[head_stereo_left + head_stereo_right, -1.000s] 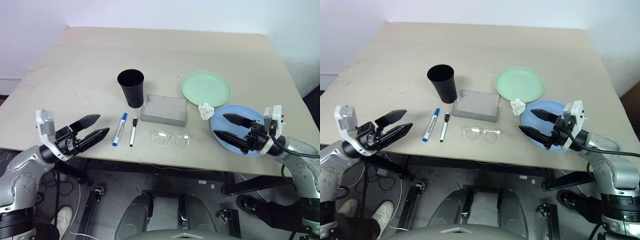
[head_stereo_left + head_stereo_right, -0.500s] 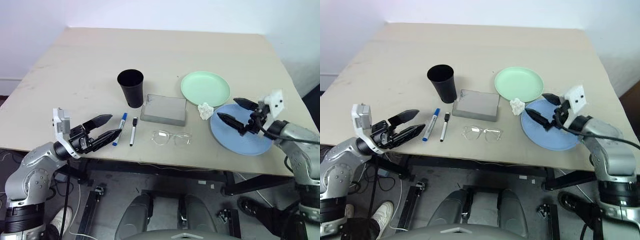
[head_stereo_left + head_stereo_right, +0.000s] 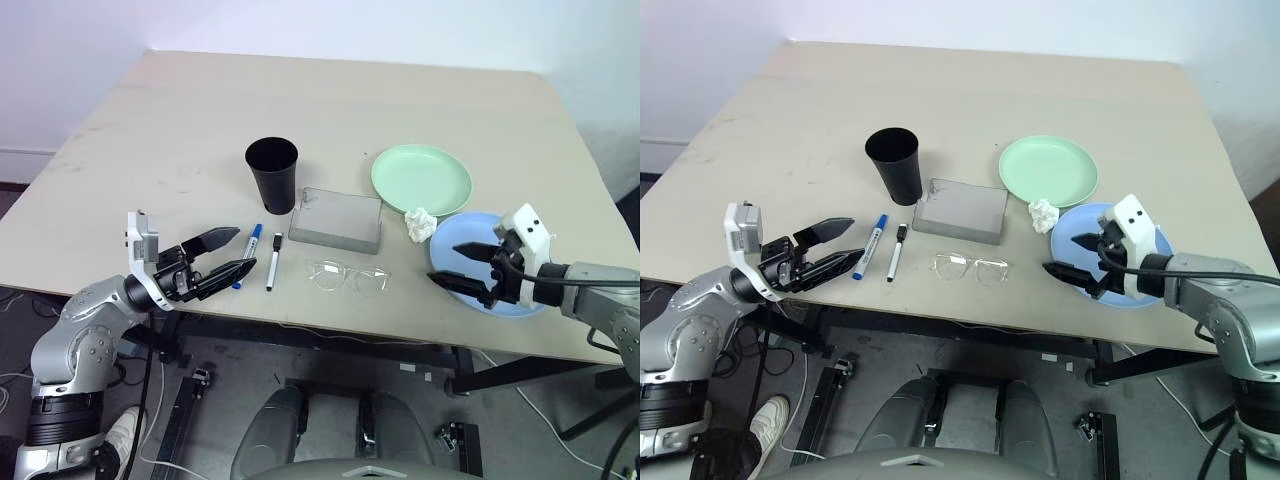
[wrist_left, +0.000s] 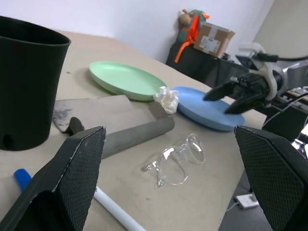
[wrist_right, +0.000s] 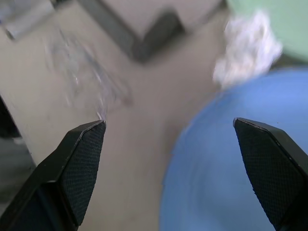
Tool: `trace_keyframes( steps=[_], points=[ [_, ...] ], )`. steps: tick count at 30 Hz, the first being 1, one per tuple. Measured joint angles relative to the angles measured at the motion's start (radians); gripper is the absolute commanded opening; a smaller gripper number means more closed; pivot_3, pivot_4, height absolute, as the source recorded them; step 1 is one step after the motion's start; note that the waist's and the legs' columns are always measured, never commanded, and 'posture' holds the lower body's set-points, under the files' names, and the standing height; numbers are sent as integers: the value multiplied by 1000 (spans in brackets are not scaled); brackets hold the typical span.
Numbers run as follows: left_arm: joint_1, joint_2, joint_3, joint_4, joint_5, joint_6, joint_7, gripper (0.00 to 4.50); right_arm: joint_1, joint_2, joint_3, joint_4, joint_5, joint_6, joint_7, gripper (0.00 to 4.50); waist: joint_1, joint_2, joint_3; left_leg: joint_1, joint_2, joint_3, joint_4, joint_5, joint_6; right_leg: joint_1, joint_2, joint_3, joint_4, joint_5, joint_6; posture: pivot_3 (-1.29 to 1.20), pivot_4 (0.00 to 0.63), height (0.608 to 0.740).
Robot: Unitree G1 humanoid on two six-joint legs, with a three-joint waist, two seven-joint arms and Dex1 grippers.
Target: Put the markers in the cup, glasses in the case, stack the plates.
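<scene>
The black cup (image 3: 272, 172) stands upright at mid-table. In front of it lie the blue-capped marker (image 3: 252, 243) and the black-capped marker (image 3: 272, 262), side by side. The grey case (image 3: 336, 219) lies shut to their right, and the clear glasses (image 3: 347, 276) rest in front of it. Further right sits the mint green plate (image 3: 421, 180), with the light blue plate (image 3: 460, 228) nearer the front edge. My left gripper (image 3: 857, 240) is open just left of the blue-capped marker, low over the table. My right gripper (image 3: 443, 264) is open, tilted down over the blue plate's left part.
A crumpled white paper (image 3: 420, 224) lies between the two plates, touching the blue plate's rim. The table's front edge (image 3: 330, 330) runs just below both grippers. Cables and a stand lie on the floor under the table.
My left gripper has moved right, from the front left edge up to the blue-capped marker. My right gripper rose, then dipped and now tilts down over the blue plate. The view has shifted slightly.
</scene>
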Motion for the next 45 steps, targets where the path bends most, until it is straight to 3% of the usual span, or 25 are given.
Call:
trace_keyframes(
  steps=[9,20,23,36,45],
  points=[
    [-17,0,-9,12,18,-2,-18,4476,19,-2,76,28,-96,-39,-27,4500,-1,0,0,0,0,0,0,0,0,0,0,0,0,1,-1,0,150,735],
    [21,32,-109,-26,160,-104,-64,4500,-1,21,103,43,-129,-78,-17,846,-3,0,0,0,1,0,0,0,0,0,0,0,0,1,0,0,150,735],
    [22,32,-115,-44,168,-144,-79,4500,-13,20,98,47,-139,-87,-13,27,-7,-2,-1,1,2,1,1,-2,-3,1,0,0,0,1,3,0,150,735],
    [61,32,-118,-19,213,-261,-97,4500,-89,16,60,78,-92,-54,31,8,-34,-3,-2,0,6,6,0,0,0,-2,1,-1,-2,4,2,0,150,735],
    [74,28,-119,-4,223,-308,-124,4500,-182,-71,47,148,-88,-28,91,8,-26,-3,-2,0,6,9,1,-2,-3,-1,-1,-1,-3,4,3,0,150,735]
  ],
)
